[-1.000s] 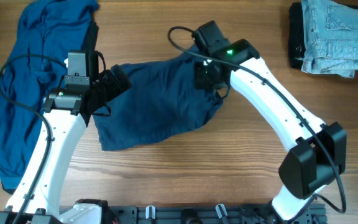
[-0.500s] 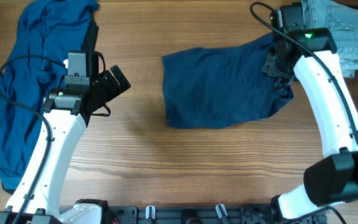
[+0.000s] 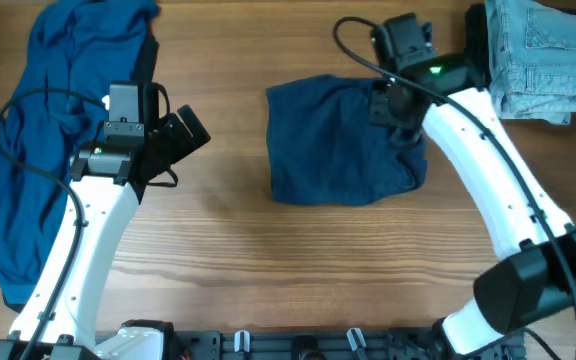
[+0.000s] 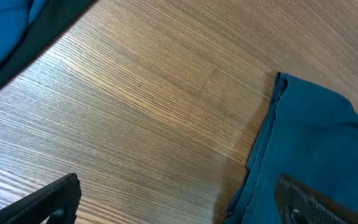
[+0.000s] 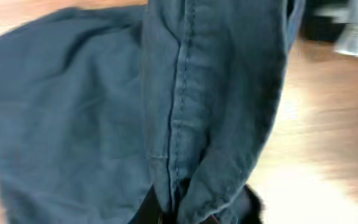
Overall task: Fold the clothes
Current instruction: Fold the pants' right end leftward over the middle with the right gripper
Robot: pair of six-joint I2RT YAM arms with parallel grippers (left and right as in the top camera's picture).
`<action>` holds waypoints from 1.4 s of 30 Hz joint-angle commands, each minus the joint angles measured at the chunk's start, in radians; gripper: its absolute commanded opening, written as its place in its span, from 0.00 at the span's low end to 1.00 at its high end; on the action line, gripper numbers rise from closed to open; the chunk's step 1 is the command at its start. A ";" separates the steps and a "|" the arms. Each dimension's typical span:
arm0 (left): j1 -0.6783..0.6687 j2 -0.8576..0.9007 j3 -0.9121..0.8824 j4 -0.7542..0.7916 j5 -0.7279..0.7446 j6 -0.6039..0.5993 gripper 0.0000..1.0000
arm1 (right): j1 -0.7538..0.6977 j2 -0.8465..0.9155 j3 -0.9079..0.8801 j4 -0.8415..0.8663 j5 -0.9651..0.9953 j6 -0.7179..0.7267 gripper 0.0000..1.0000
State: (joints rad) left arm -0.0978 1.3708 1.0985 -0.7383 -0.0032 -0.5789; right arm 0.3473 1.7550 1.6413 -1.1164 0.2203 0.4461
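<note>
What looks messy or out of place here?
The mid-blue garment sprawls crumpled and unfolded across the table's left side. The navy piece at centre bunches up along its right edge. The jeans lie folded, top right.

overhead: you look straight down, wide over the table (image 3: 228, 250) | left wrist: you sit low over bare wood, facing the navy piece (image 3: 333, 140) | right wrist: you are tight against it, blurred | shared: navy piece, all three views
</note>
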 commanded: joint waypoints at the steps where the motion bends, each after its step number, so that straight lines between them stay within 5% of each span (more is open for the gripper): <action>1: 0.005 0.002 -0.006 -0.002 -0.013 -0.006 1.00 | 0.048 0.042 0.019 0.043 -0.121 0.048 0.04; 17: 0.006 0.002 -0.006 -0.007 -0.013 -0.006 1.00 | 0.094 0.177 -0.022 0.195 -0.492 0.088 0.04; 33: 0.006 0.002 -0.006 -0.008 -0.013 -0.006 1.00 | 0.161 0.251 -0.051 0.251 -0.588 0.114 0.04; 34: 0.006 0.002 -0.006 -0.008 -0.013 -0.006 1.00 | 0.166 0.251 -0.051 0.251 -0.588 0.115 0.06; 35: 0.006 0.002 -0.006 -0.007 -0.013 -0.006 1.00 | 0.172 0.251 -0.051 0.251 -0.588 0.115 0.34; 36: 0.006 0.002 -0.006 -0.008 -0.013 -0.006 1.00 | 0.172 0.251 -0.051 0.251 -0.588 0.114 0.43; 42: 0.006 0.002 -0.006 -0.007 -0.013 -0.006 1.00 | 0.171 0.250 -0.051 0.252 -0.587 0.113 0.54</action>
State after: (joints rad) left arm -0.0978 1.3708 1.0985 -0.7452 -0.0029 -0.5789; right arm 0.5163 1.9911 1.5970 -0.8692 -0.3515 0.5545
